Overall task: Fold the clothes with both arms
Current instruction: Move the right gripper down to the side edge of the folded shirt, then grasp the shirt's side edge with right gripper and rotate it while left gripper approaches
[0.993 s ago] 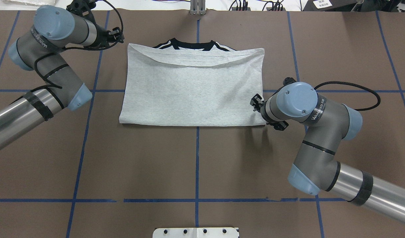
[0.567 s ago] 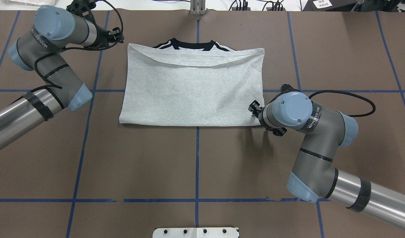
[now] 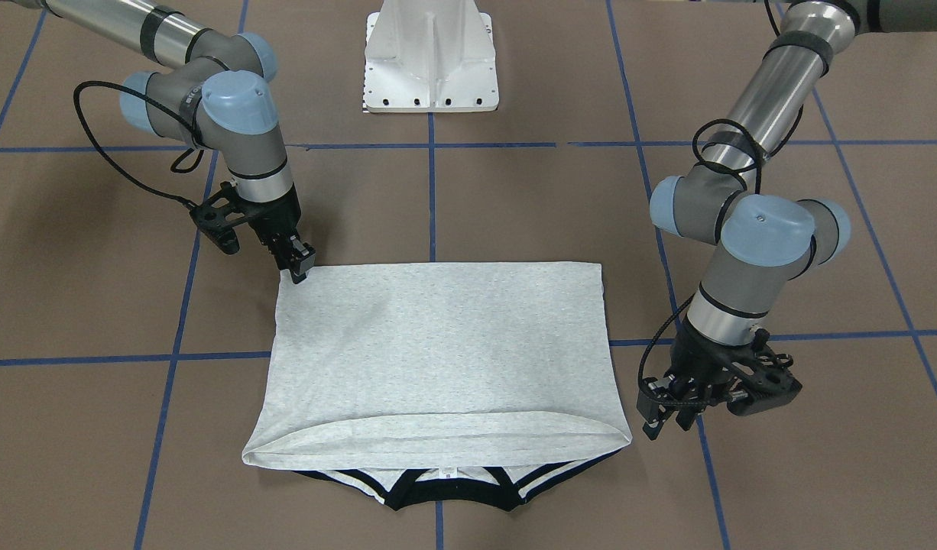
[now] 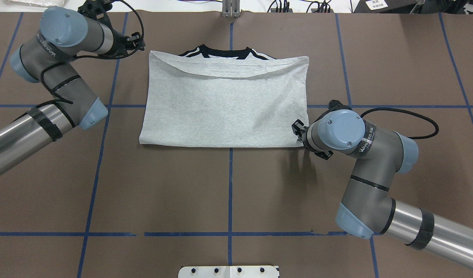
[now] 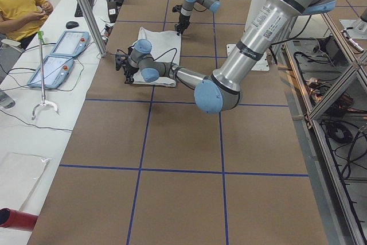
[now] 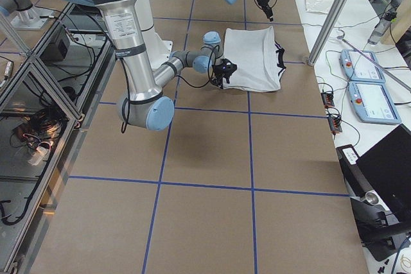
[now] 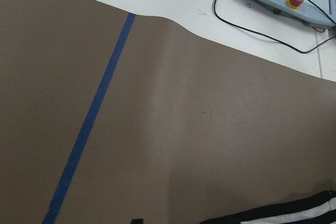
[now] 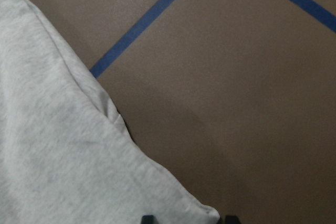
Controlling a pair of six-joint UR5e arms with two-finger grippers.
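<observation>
Right gripper [image 3: 299,269], fingers spread, straddles the folded T-shirt's [image 3: 438,351] robot-side corner, wrist pitched down. Left gripper [image 3: 667,424], likewise spread, hangs just beside its collar end.

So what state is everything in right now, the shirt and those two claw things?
T-shirt: folded in half, lying flat, hem up near the black collar, which peeks out.
Right gripper: jaws open, low, astride a corner of the shirt's folded edge, not closed on it.
Left gripper: jaws open, empty, beside the shirt's collar end, not touching the cloth.
</observation>
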